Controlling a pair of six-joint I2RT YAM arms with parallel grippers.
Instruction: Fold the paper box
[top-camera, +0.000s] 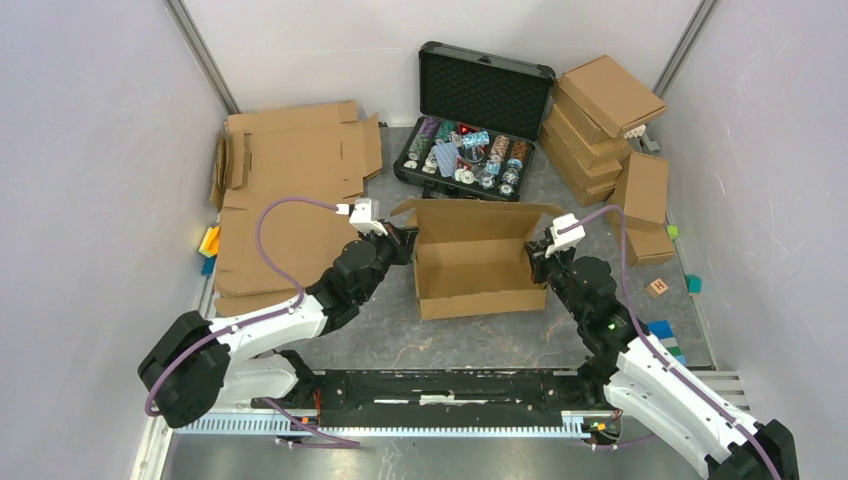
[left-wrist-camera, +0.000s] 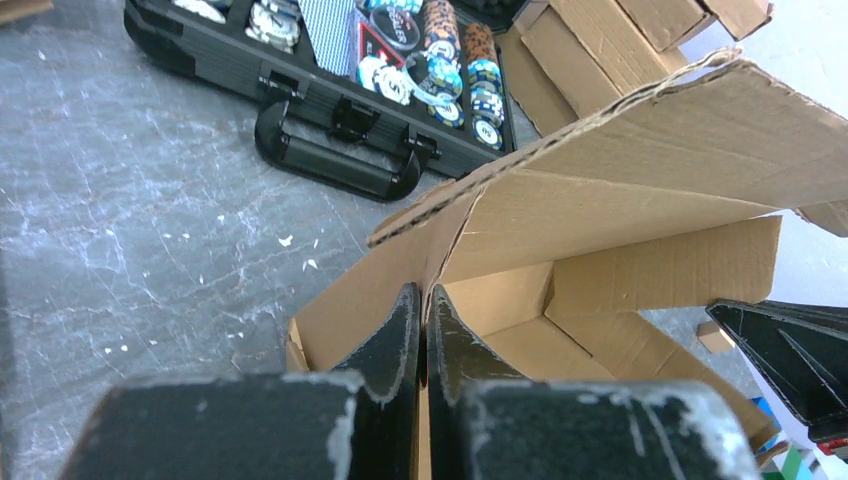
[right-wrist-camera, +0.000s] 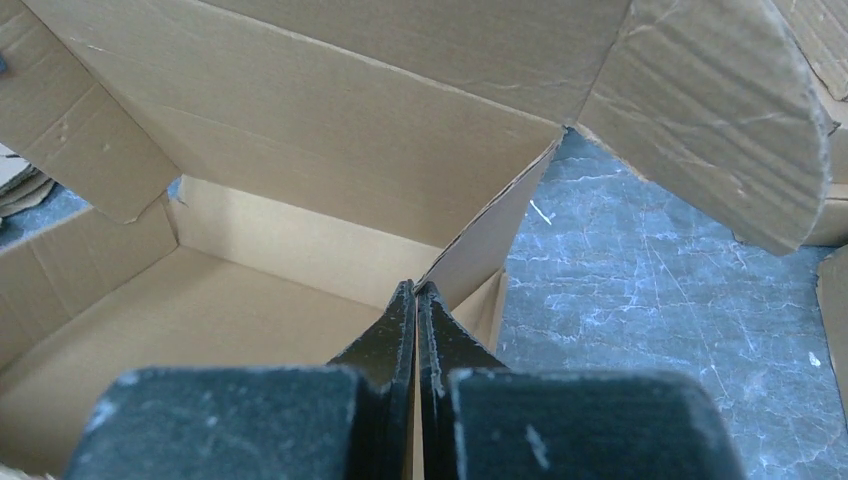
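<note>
The paper box (top-camera: 478, 262) is a brown cardboard mailer at the table's middle, its walls up and its lid flap raised at the back. My left gripper (top-camera: 408, 243) is shut on the lid's left side flap; in the left wrist view the fingers (left-wrist-camera: 424, 305) pinch the flap's edge (left-wrist-camera: 350, 300). My right gripper (top-camera: 533, 252) is shut on the lid's right side flap; in the right wrist view its tips (right-wrist-camera: 416, 292) clamp that flap's edge (right-wrist-camera: 470, 270). The lid (right-wrist-camera: 330, 100) leans over the open inside.
A black hard case (top-camera: 470, 120) with chips lies open behind the box. Folded boxes (top-camera: 600, 130) are stacked at the back right. Flat cardboard blanks (top-camera: 285, 190) lie at the left. Small coloured blocks (top-camera: 660, 288) sit along the right and left edges.
</note>
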